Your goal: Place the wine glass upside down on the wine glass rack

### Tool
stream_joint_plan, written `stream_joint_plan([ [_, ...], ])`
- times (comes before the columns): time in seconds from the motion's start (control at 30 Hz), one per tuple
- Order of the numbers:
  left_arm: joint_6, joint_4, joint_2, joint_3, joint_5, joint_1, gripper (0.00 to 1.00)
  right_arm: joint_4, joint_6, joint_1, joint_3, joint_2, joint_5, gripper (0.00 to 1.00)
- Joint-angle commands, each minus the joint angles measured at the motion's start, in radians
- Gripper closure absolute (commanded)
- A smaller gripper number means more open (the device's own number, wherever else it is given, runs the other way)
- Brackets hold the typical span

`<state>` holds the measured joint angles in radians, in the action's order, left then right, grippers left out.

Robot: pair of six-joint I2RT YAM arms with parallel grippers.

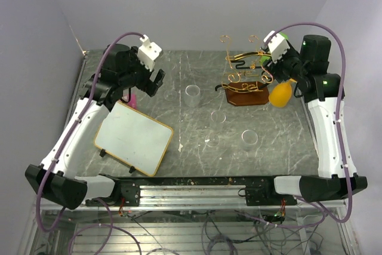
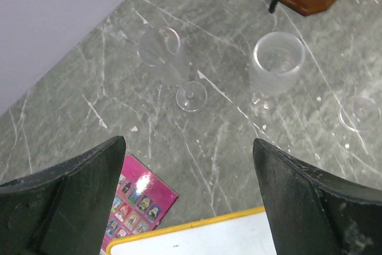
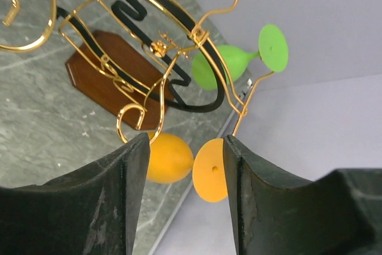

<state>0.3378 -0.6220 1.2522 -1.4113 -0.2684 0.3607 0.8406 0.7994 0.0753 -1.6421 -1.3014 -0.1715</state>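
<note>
Seemingly near done: orange wine glass (image 3: 170,158) looked hung bowl-down at the right side of the rack (image 3: 89,73), right gripper (image 3: 186,141) half open around it, left gripper (image 2: 190,143) spread and idle; only the retreat was left.

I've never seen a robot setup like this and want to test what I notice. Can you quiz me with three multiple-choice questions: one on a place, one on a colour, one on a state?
1. Where on the table does the wine glass rack stand?
A. near edge
B. far right
C. far left

2. What colour is the glass next to the rack's wooden base?
A. orange
B. blue
C. red

3. The left gripper is:
A. shut on a glass
B. open, holding nothing
C. touching the rack

Answers:
1. B, the rack stands right by the right gripper.
2. A, the top view shows the glass orange against the brown base.
3. B, its fingers stand wide apart over bare table.
</note>
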Motion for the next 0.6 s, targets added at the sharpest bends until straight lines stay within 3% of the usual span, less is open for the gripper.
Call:
stream_joint_plan([
  [0.0,-0.13,0.111,0.064,-0.054,0.125,-0.006,0.02,0.02,-0.087,0.004,-0.049,0.014,-0.074,0.46],
  [0.23,-0.187,0.144,0.196,-0.156,0.224,-0.013,0.02,-0.016,-0.15,0.004,-0.056,0.047,-0.056,0.35],
  [0.43,-0.215,0.107,0.36,-0.278,0.21,-0.023,0.02,-0.022,-0.206,0.003,-0.075,0.05,-0.094,0.25],
  [0.57,-0.219,0.073,0.459,-0.359,0.19,-0.023,0.03,-0.014,-0.21,0.004,-0.078,0.046,-0.108,0.25],
])
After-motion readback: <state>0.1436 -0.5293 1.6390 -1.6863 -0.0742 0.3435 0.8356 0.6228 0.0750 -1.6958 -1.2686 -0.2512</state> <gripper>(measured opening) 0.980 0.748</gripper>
